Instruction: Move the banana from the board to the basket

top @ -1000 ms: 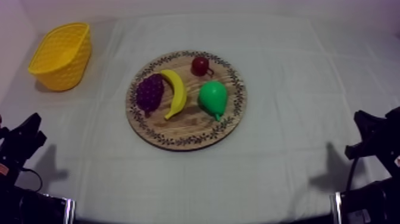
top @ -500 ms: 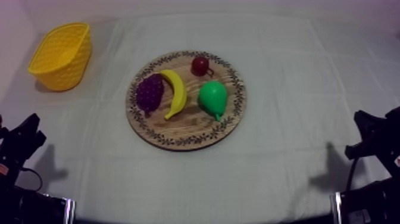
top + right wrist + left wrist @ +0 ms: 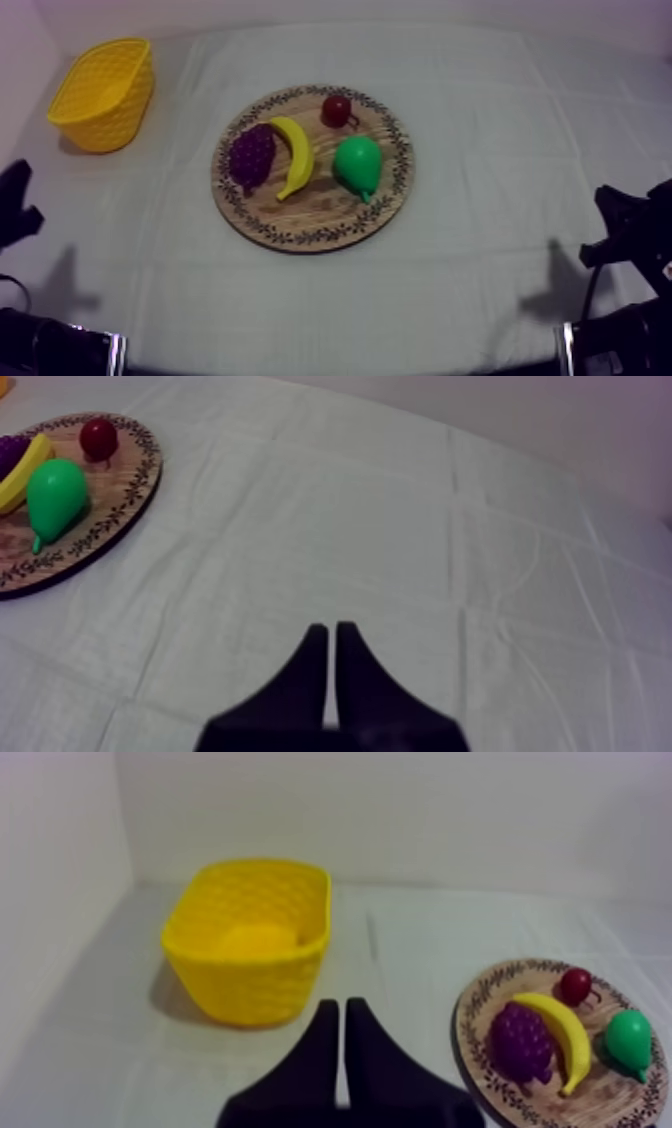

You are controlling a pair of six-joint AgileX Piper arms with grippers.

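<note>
- Two narrow wedges: my left gripper (image 3: pixel 336 1004) and right gripper (image 3: pixel 330 628), both closed, empty.
- Banana (image 3: pixel 293 155) lies on wooden board (image 3: pixel 300 240), just beside grapes (image 3: pixel 250 157).
- Yellow basket (image 3: pixel 100 95) stands at my left, likely favouring that arm.

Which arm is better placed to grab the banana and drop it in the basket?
Left: the banana lies on the pear's left, toward the yellow basket, which stands on the left gripper's side.

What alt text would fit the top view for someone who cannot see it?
A round wooden board in the middle of a grey-white cloth holds a banana between a bunch of grapes and a pear, with a small red fruit behind. A yellow basket stands at the far left; the left gripper and right gripper are at the sides.
</note>
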